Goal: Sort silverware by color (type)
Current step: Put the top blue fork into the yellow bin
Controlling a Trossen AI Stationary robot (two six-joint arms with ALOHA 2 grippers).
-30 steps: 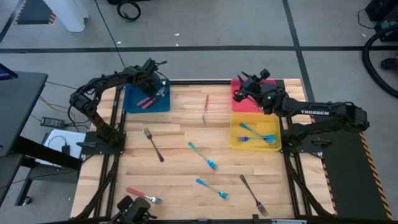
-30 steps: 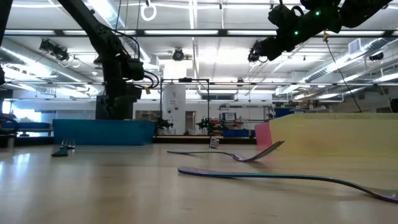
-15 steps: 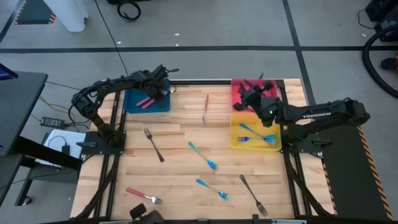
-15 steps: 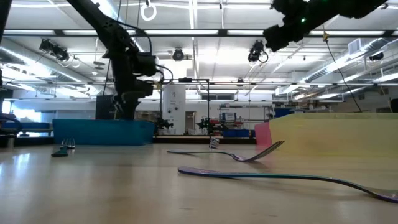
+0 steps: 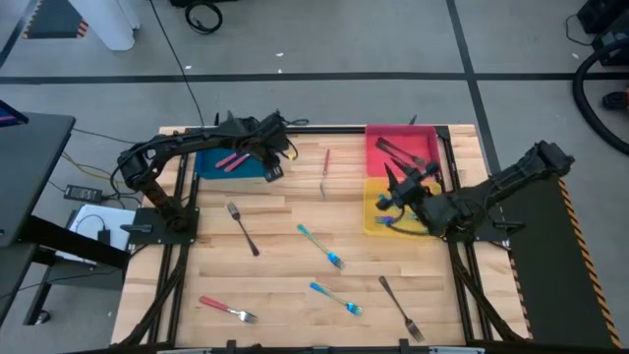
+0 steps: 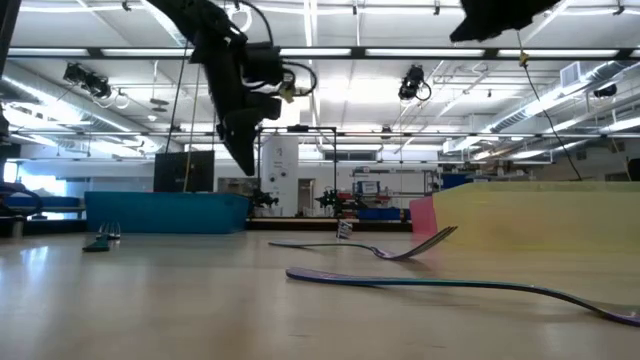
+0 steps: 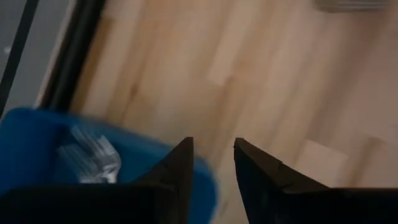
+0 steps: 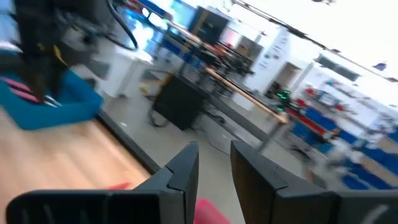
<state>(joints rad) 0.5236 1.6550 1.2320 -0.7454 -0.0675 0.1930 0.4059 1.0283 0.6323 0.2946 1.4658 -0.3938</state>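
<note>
Red-handled fork (image 5: 325,160) just beside empty left gripper (image 5: 274,168)

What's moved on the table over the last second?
The left gripper has swung from over the blue tray to just past its edge, fingers apart and empty. The right gripper has moved from the red tray to over the yellow tray, also empty. The forks haven't moved.
</note>
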